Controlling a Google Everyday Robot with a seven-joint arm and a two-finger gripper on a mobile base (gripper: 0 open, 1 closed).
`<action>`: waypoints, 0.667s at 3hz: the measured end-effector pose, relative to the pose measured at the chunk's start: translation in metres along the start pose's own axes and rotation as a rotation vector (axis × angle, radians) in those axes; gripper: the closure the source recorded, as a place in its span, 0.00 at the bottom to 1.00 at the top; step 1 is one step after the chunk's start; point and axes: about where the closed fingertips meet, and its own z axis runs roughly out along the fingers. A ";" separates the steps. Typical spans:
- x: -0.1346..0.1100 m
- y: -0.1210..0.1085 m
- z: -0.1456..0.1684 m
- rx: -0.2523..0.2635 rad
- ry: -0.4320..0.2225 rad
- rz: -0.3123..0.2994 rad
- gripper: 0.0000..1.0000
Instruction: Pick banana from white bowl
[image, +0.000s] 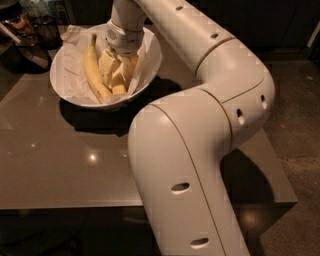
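Note:
The white bowl (150, 70), lined with crumpled white paper, stands at the table's back left. A long curved yellow banana (92, 70) lies along the bowl's left side, its stem pointing to the back. My gripper (118, 75) is down inside the bowl just right of that banana, over the bowl's middle. A short yellow piece (119, 90) shows under the gripper and may be the slimmer banana; the rest of it is hidden by the gripper. I cannot tell whether the gripper touches it.
The bowl sits on a glossy grey-brown table (60, 165). My arm's large white links (200, 125) fill the middle and right of the view and hide the table there. Dark clutter (30, 25) stands at the back left. Floor (300, 150) lies to the right.

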 end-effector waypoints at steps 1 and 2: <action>-0.001 -0.002 0.007 -0.010 0.006 0.001 0.45; -0.002 -0.003 0.012 -0.019 0.012 -0.001 0.46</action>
